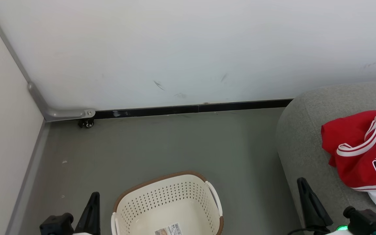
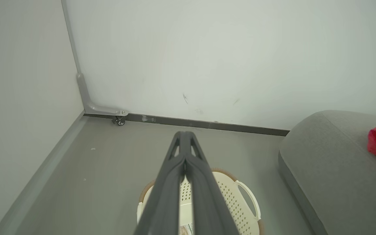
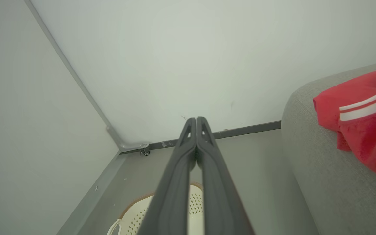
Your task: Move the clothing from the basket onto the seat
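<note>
Between basket (image 1: 168, 195) and seat (image 1: 305, 147), grey floor (image 1: 253, 182).

Bare floor (image 1: 175, 143) is left between basket (image 1: 175, 195) and far wall (image 1: 188, 49); the right is blocked by the seat (image 1: 302, 137).

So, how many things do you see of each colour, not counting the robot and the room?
Red: 1, the clothing, one heap
Cream: 1, the basket
Grey: 1, the seat
Black: 1, a caster
Total: 4
</note>
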`<state>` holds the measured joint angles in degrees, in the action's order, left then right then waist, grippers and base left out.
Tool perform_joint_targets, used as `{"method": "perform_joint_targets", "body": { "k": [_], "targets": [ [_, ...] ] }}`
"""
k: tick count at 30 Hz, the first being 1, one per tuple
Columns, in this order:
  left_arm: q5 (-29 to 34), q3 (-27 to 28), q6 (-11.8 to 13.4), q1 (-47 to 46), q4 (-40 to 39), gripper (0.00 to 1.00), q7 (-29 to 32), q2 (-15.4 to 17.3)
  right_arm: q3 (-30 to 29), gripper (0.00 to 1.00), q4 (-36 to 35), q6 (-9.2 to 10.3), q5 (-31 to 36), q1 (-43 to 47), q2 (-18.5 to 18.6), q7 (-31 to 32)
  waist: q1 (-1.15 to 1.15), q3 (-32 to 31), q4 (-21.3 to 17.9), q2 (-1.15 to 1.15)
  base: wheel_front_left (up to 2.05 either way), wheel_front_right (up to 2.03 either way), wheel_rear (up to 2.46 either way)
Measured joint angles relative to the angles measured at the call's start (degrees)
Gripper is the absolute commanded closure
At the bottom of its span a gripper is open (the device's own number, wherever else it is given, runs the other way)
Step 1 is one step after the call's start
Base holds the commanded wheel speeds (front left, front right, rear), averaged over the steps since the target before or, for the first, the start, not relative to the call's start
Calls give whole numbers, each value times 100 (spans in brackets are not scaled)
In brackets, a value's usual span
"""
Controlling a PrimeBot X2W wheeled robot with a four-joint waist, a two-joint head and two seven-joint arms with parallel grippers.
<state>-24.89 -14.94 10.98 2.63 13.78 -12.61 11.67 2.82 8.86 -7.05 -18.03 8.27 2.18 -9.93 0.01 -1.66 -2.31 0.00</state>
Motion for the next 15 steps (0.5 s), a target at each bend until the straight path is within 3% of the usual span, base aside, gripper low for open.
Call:
{"method": "perform_joint_targets", "body": {
  "k": [11,15],
  "targets": [
    [-924,225,-199,-3,-32,100,248,-130,-109,100,-2,0,-1118,-10,0,109,13,21,46,0,0,0,0],
    [-1217,320,-298,-4,-36,100,332,-160,-131,100,10,0,-1480,-23,8,171,35,17,57,0,0,0,0]
  ]
}}
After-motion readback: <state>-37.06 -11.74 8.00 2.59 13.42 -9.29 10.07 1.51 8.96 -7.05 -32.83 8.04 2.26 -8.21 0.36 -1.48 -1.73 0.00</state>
